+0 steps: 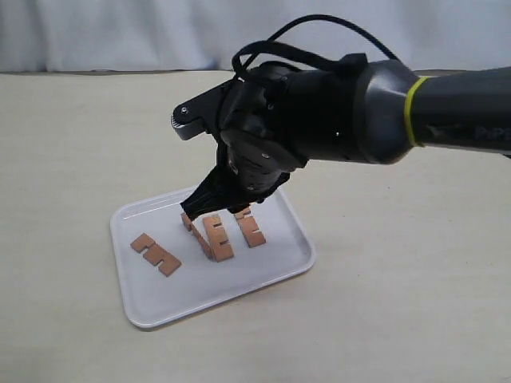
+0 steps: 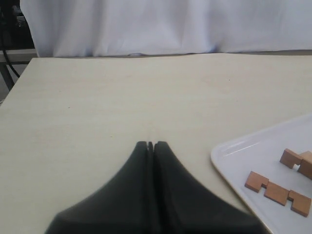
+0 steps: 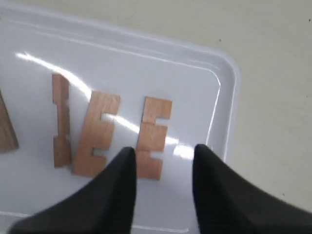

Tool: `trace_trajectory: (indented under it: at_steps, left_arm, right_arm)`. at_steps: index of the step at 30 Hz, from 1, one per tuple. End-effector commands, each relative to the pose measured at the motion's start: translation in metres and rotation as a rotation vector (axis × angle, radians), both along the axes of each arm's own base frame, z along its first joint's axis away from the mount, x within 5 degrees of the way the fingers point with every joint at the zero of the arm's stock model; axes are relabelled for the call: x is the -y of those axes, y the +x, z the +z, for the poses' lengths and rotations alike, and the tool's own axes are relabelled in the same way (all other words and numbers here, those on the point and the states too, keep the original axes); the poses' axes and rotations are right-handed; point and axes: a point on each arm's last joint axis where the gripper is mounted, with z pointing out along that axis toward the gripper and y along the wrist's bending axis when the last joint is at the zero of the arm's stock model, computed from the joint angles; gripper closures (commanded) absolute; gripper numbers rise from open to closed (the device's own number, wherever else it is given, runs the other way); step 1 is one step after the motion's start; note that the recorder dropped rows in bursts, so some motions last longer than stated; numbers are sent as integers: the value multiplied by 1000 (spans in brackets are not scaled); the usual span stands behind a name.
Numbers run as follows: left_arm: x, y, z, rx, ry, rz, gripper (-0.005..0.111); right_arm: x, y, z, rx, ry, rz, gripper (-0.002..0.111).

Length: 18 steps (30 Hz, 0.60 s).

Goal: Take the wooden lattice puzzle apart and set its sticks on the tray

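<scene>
No interlocked lattice puzzle shows; its notched reddish-brown sticks lie loose on the white tray [image 1: 239, 275]. Three sticks sit side by side [image 1: 198, 234] [image 1: 217, 237] [image 1: 251, 227], and another lies apart toward the tray's left [image 1: 156, 254]. My right gripper [image 1: 214, 212] hangs open just over the three, holding nothing. In the right wrist view its fingers straddle the end of one stick [image 3: 153, 136], beside two others [image 3: 96, 134] [image 3: 61, 122], gripper [image 3: 163, 152], tray [image 3: 195, 97]. My left gripper [image 2: 152, 144] is shut and empty over bare table, left of the tray [image 2: 234, 151]; it is outside the exterior view.
The tray sits on a pale beige table [image 1: 399, 303] with a white curtain [image 1: 120, 32] behind it. The right arm's bulky black body [image 1: 319, 112] reaches in from the right above the tray's far side. The left wrist view shows the lone stick [image 2: 278, 192].
</scene>
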Motion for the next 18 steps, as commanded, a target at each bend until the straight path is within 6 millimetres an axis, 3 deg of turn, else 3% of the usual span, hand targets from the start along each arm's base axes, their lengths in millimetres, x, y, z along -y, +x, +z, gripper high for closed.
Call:
trace_trajectory:
  at_steps: [1,2,6,9,13,18]
  left_arm:
    - [0,0,0,5,-2,0,107]
    - [0,0,0,5,-2,0,107]
    - [0,0,0,5,-2,0,107]
    - [0,0,0,9,-2,0,107]
    - [0,0,0,9,-2,0,107]
    - [0,0,0,9,-2,0,107]
  right_arm:
    - [-4,-19,3,-76,-115,79,99]
    - [-4,-24,0,-91,-123,85,104]
    - [-6,-38,-15,-90,-15,131,104]
    - [4,-44,-22,-114,37,142,104]
    - [37,-43,-18,-218,55,114,104]
    - [93,-46,13,-210,232,12,104]
